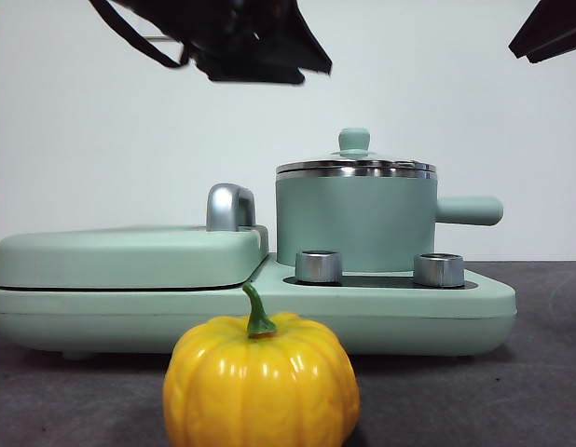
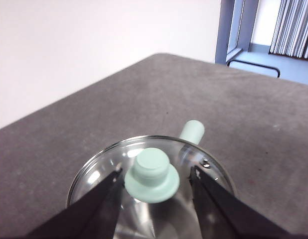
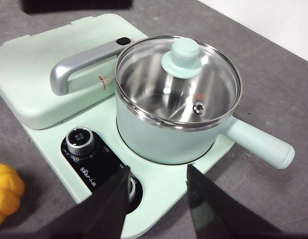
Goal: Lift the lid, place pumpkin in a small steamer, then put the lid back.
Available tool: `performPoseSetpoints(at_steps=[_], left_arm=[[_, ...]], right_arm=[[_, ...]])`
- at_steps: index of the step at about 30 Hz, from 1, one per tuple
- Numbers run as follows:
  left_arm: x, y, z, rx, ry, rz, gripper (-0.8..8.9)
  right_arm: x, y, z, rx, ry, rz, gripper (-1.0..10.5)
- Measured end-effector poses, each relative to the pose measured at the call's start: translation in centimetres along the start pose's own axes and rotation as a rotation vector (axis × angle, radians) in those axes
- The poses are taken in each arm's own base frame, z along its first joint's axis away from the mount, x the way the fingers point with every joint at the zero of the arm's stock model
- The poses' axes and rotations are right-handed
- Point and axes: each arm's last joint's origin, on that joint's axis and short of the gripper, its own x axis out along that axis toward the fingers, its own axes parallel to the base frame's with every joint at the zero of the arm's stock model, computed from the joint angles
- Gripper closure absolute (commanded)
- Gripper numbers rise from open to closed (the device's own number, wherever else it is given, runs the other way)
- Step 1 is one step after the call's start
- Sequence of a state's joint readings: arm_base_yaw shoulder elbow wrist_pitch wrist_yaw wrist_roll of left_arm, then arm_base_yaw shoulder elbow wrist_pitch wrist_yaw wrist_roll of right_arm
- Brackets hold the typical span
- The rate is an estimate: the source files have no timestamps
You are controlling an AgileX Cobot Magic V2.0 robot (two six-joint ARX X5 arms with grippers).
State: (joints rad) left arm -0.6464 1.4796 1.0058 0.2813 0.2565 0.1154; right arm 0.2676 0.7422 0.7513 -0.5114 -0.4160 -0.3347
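Starting from the cooker base [image 1: 437, 312], the biggest thing here: you have a mint-green unit with a flat cover [image 1: 130, 256] and chrome handle [image 1: 229, 207] beside the steamer [image 1: 355, 223], and two steel dials [image 1: 318, 265] on the base below the steamer. The steamer sits on the base with its side handle pointing away from the flat cover. The lid [image 1: 355, 168] is on the steamer, seated on the rim, knob [image 2: 152, 174] up.

Your left gripper [image 2: 155, 181] hangs right above the lid, jaws apart, still above and to the left of the knob and not yet touching it. That reads as moving in for the lift; moving right and down to the knob looks like the step due.

Your right gripper [image 3: 156, 191] waits off to the dial side of the steamer, jaws apart, holding nothing. It likely stands by for the pumpkin.

The pumpkin [image 1: 260, 382] sits on the table in front of the base, well apart from the steamer, stem up.

Table [image 2: 94, 114]: dark grey, matte, felt-like. Room: plain white wall behind the steamer; the left wrist view shows a window with blinds beyond the table's far edge.
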Motion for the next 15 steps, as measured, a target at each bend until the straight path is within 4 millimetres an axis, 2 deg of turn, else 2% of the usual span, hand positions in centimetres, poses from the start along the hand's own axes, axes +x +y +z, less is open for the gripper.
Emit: performPoseSetpoints(at_steps=[7,15], left_arm=[[3.1,0.8,0.2,-0.003,0.013,-0.001,5.95],[5.4,0.9,0.5,0.0,0.01,-0.015,5.95]], right_arm=[[0.0,0.0,0.0,0.0,0.0,0.0,7.7],[0.0,0.0,0.0,0.0,0.0,0.0,7.7]])
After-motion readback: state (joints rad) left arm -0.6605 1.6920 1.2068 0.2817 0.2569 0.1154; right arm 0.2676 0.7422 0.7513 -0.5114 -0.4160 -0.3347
